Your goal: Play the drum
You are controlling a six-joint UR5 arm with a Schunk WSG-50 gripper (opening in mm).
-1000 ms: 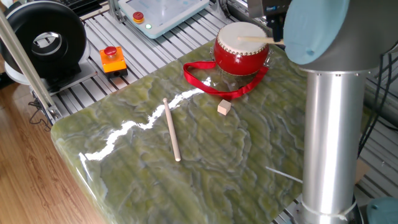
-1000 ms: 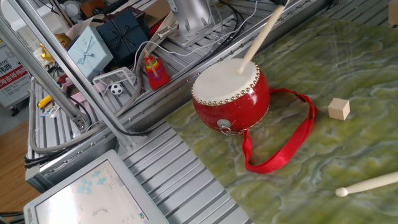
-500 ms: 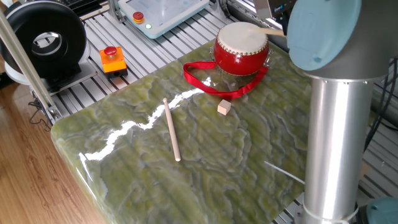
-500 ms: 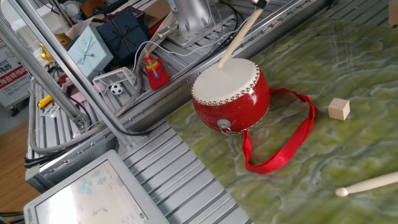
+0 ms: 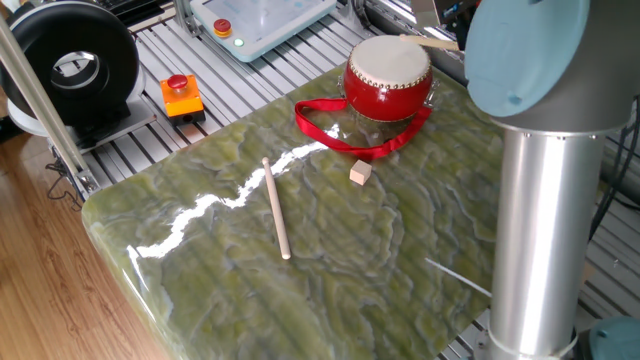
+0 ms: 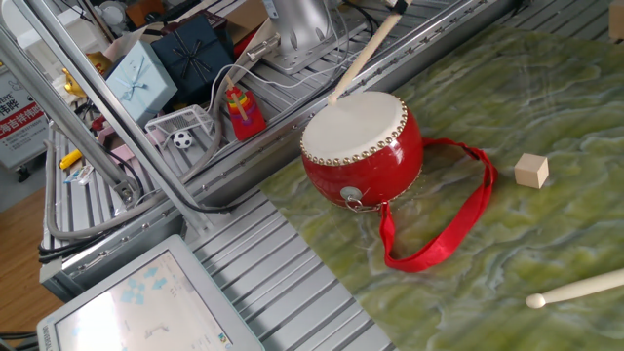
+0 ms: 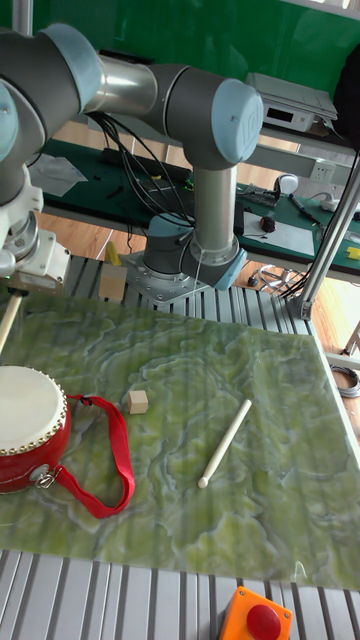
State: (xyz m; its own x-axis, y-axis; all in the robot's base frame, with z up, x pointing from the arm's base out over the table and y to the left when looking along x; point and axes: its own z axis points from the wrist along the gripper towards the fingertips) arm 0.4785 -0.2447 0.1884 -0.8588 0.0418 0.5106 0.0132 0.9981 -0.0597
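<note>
Pincer [image 7: 14, 291] grips a drumstick [image 6: 363, 55], finger gap hidden; drum [image 6: 363, 148] sits below it, stick tip just above the skin edge.

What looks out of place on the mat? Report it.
A second drumstick lies loose mid-mat, unused, and a small wooden cube sits stray near the drum, whose red strap sprawls untidily. Nothing looks damaged or spilled.

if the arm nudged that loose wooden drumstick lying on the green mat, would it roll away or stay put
The thin round wooden drumstick would probably roll if pushed sideways, since it lies flat on the smooth green marbled mat with nothing against it. Pushed along its length, it would more likely slide. It looks stiff and light.
</note>
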